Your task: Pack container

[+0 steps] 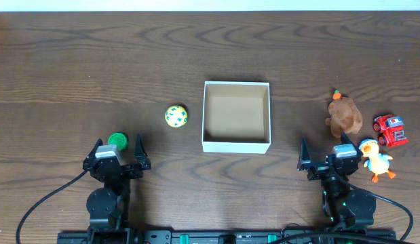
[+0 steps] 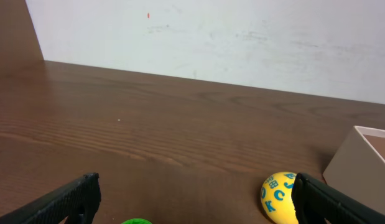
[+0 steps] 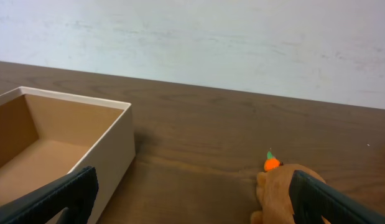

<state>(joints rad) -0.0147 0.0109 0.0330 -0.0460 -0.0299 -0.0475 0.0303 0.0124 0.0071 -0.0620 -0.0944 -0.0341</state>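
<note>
The container [image 1: 236,143], a square white box with a tan inside, stands empty mid-table; it also shows in the right wrist view [image 3: 111,155] and its corner in the left wrist view [image 2: 360,158]. A yellow ball with blue marks [image 1: 176,116] [image 2: 276,196] lies left of it. A green round toy [image 1: 117,140] [image 2: 136,221] lies by my left gripper [image 1: 117,154] [image 2: 192,202], which is open and empty. A brown plush with an orange fruit [image 1: 344,114] [image 3: 282,186], a red truck [image 1: 390,129] and a yellow duck [image 1: 375,158] lie right. My right gripper [image 1: 328,157] [image 3: 192,196] is open and empty.
The table is dark wood [image 1: 94,61]. A pale wall [image 2: 242,37] rises behind its far edge. Black cables [image 1: 47,200] run from both grippers to the front edge.
</note>
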